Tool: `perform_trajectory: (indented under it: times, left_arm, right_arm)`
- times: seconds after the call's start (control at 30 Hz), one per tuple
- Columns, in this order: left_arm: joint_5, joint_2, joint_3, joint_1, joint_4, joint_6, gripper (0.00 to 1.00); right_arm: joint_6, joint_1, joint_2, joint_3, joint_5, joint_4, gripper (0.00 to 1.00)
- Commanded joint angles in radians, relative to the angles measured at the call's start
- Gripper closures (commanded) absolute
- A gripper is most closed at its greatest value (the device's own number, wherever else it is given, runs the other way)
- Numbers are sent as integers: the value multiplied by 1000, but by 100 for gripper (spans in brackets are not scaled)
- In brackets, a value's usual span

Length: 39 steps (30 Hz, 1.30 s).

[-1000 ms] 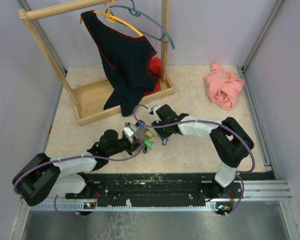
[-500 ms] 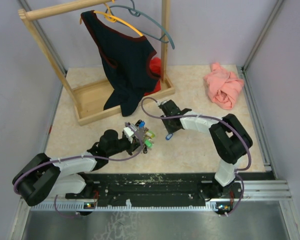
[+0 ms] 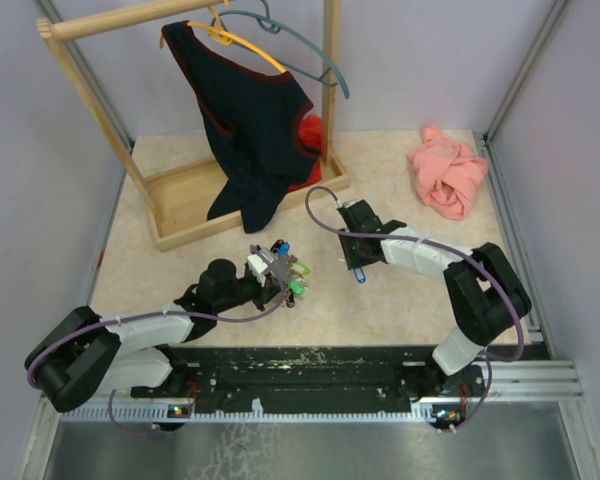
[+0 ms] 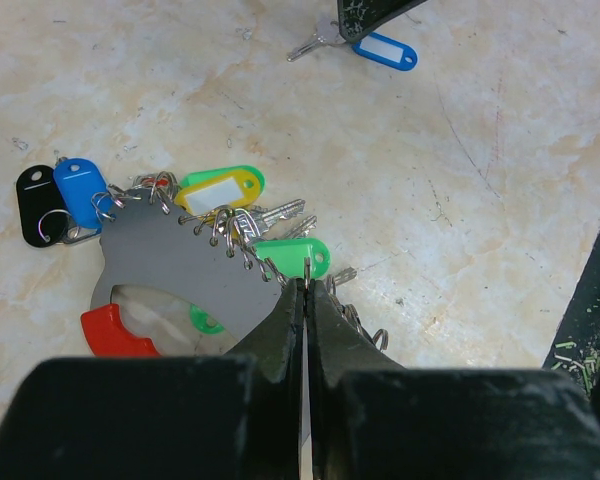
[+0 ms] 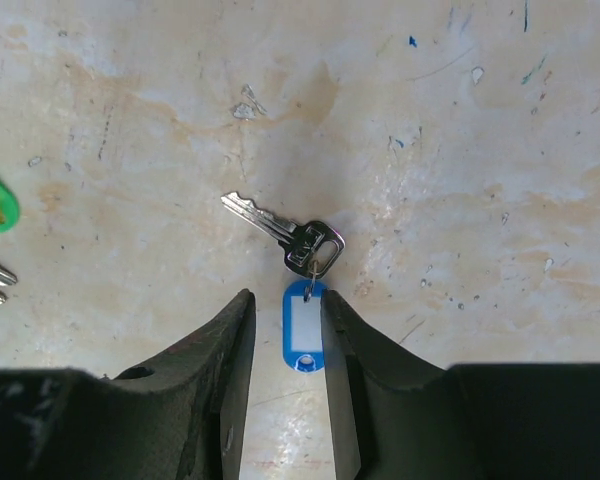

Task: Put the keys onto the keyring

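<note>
The keyring bunch [image 3: 278, 266] is held up over the table: a grey plate [image 4: 175, 270] edged with small rings that carry keys and blue, black, yellow, green and red tags. My left gripper [image 4: 307, 284] is shut on a thin ring at the green tag [image 4: 292, 256]. A lone silvery key [image 5: 280, 228] with a blue tag [image 5: 302, 338] lies flat to the right of the bunch and also shows in the top view [image 3: 360, 273]. My right gripper [image 5: 285, 300] is open low over the table, with the blue tag between its fingers and the key just beyond the tips.
A wooden clothes rack [image 3: 180, 215] with a dark garment [image 3: 250, 120] and hangers stands at the back left. A pink cloth [image 3: 448, 175] lies at the back right. The black rail [image 3: 310, 365] runs along the near edge.
My right gripper has drawn back to the right, away from the bunch, and the blue-tagged key has moved right with it. The left gripper and the bunch have not moved.
</note>
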Motion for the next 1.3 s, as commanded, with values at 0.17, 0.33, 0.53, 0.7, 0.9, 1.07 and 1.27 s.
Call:
perform_trajectory:
  times: [0.17,0.33,0.53,0.7,0.9,1.07,1.27]
  left_arm:
    - [21,-15,-9,5,43,1,99]
    - [22,-9,-7,5,46,-1,99]
    - [22,-9,-7,5,46,0,99]
    - [23,-9,-7,5,46,0,99]
    - [25,-8,-7,5,46,1,99]
    - [27,-6,-5,6,47,1,99]
    - [24,-9,-5,5,44,2,99]
  right_arm:
    - [17,-1,9,12,42,70,77]
    - [25,-1,15,4,79,92,83]
    - [26,-1,20,-8,88,85,83]
    - [26,-1,27,-12,56,86,86]
    - [26,-1,39,-16,46,72,87]
    - [22,-1,36,-14,51,57,93]
    - [-18,0,6,40,46,-64,100]
